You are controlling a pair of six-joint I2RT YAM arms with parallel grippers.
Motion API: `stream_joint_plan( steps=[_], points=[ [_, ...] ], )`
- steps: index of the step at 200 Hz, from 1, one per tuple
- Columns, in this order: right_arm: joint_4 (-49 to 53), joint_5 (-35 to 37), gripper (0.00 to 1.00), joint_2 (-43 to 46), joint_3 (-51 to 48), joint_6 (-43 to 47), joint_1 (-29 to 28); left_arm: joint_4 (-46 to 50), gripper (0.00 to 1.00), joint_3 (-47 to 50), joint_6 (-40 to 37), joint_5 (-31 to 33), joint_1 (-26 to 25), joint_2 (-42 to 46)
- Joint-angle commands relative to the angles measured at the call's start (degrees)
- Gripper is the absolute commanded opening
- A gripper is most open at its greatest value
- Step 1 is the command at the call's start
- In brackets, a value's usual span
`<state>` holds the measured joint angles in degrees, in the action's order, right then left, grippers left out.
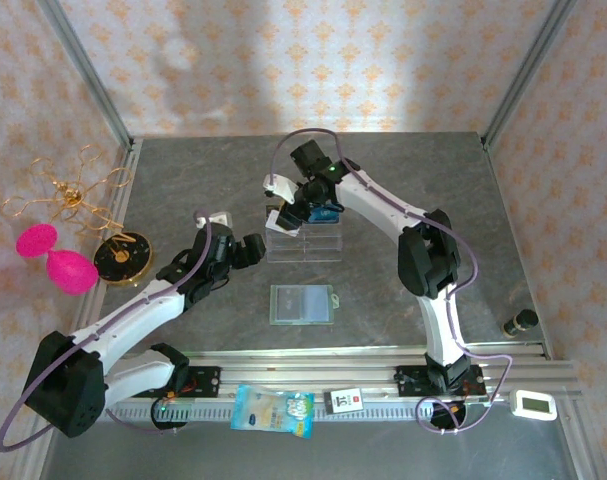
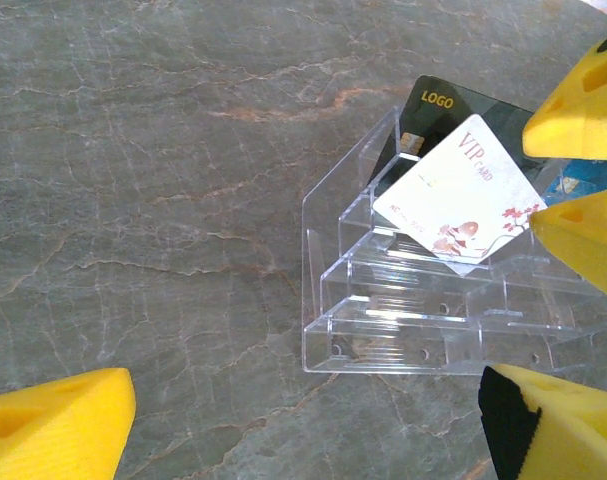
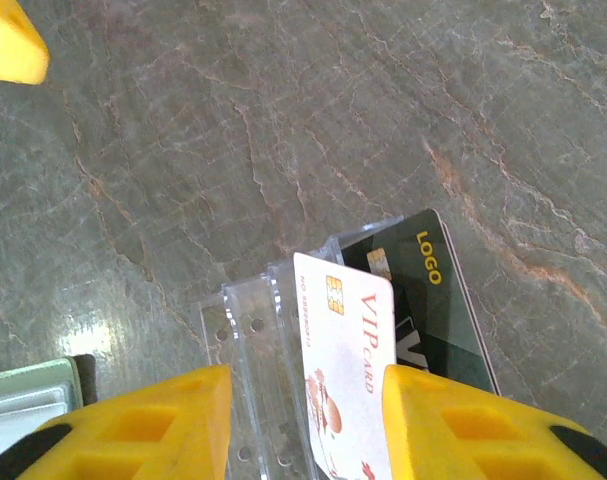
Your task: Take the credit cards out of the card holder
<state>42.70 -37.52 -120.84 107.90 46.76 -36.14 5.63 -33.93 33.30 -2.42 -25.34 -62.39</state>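
A: Surface [image 1: 183,165]?
B: Grey marble. Clear tiered rack [image 1: 305,247] mid-surface; sage-green card holder [image 1: 301,304] lies flat just toward the near edge, apart from the rack
A: Pincers?
B: Left pincer [image 2: 303,400] spread wide, holding nothing, on the rack's left-edge side. Right pincer [image 3: 305,375] over the rack, jaws apart, straddling the white card [image 2: 461,195]; can't tell if a pad touches it
A: Cards?
B: White card stands tilted in the rack, dark card [image 2: 435,108] in the slot right behind it
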Motion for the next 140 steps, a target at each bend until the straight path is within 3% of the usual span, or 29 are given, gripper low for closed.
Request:
stream_joint_plan(
  steps=[1,51,87,112,140],
  points=[
    [1.82,0.57,0.43,-0.19,1.23,1.49,0.46,-1.79,0.91,0.65,-0.07,-0.91,0.62,0.42],
    [0.2,3.68,0.42,-1.28,1.12,-0.22,0.46,-2.05,0.91,0.72,-0.07,-1.41,0.66,0.34],
    [0.49,1.23,0.41,-1.49,3.96,-4.38,0.45,-1.85,0.91,0.66,-0.07,-1.95,0.74,0.9],
    [-4.08,-2.25,0.4,2.74,2.54,-11.52,0.63,-1.93,0.92,1.17,-0.03,-2.59,0.74,2.15],
    [-15.96,-3.82,0.39,10.2,-5.05,-22.61,0.58,-4.17,0.95,3.35,2.2,-2.98,0.82,4.47]
  ],
)
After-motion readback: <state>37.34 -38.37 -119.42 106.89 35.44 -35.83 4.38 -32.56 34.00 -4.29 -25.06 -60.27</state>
